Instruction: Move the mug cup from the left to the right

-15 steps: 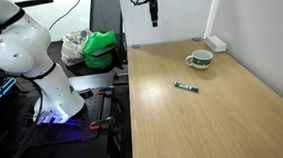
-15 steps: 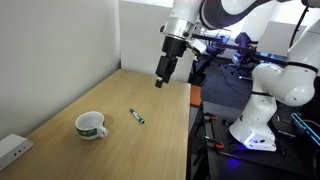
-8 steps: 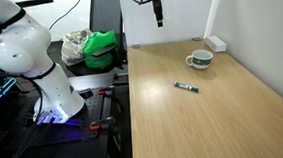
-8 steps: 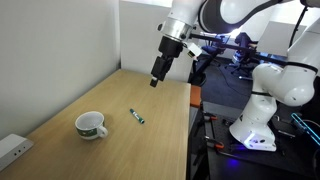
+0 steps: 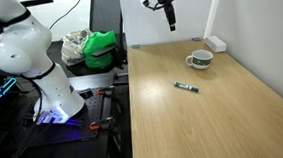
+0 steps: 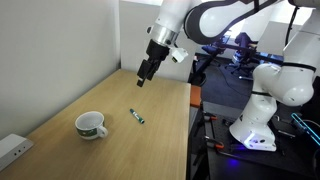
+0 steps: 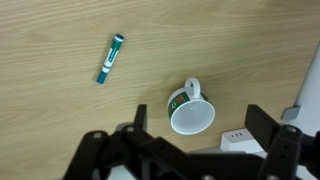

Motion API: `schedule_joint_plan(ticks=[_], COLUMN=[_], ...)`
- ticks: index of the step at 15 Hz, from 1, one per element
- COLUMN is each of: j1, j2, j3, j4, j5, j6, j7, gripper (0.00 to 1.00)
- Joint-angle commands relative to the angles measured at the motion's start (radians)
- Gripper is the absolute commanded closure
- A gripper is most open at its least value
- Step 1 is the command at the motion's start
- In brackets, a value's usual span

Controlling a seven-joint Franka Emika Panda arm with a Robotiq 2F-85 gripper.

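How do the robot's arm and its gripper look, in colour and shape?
The arm is glossy white, built of thick rounded links. The gripper is black and slim; the wrist view shows two angular black fingers. No markings are legible.

Glossy mug cup [image 7: 191, 113], matt wooden table [image 7: 60, 125]

A light wooden surface [image 5: 214, 114] spreads out below the tool [image 7: 185, 150]. A thin green marker pen [image 7: 110, 58] lies flat on it; in the wrist view it sits up and to the left of the tool, well apart. A white socket block [image 7: 236, 137] rests at the surface's edge by the white wall [image 6: 60, 50], just inside the tool's right-hand finger in the wrist view. In an exterior view a green bag [image 5: 101, 49] lies off the surface, lower than the tool and to its left, under a dark screen [image 5: 105, 11]
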Motion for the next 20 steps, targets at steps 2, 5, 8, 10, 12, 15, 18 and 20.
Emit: schedule_joint_plan(ticks=[2, 5, 8, 10, 12, 15, 18, 20], j1=[-0.016, -0.012, -0.001, 0.004, 0.008, 0.013, 0.019, 0.024], j2=[0.1, 0.151, 0.206, 0.245, 0.286, 0.354, 0.418, 0.452], j3=[0.004, 0.001, -0.004, -0.007, -0.01, -0.017, -0.028, -0.036], j4=[0.129, 0.206, 0.293, 0.347, 0.393, 0.442, 0.474, 0.488], j5=[-0.057, -0.125, -0.154, -0.158, -0.144, -0.141, -0.146, -0.15], j6=[-0.038, -0.094, -0.176, -0.217, -0.23, -0.213, -0.186, -0.166], j7=[0.039, 0.103, 0.135, 0.133, 0.112, 0.103, 0.101, 0.09], gripper=[0.0, 0.0, 0.0, 0.0, 0.0, 0.0, 0.0, 0.0])
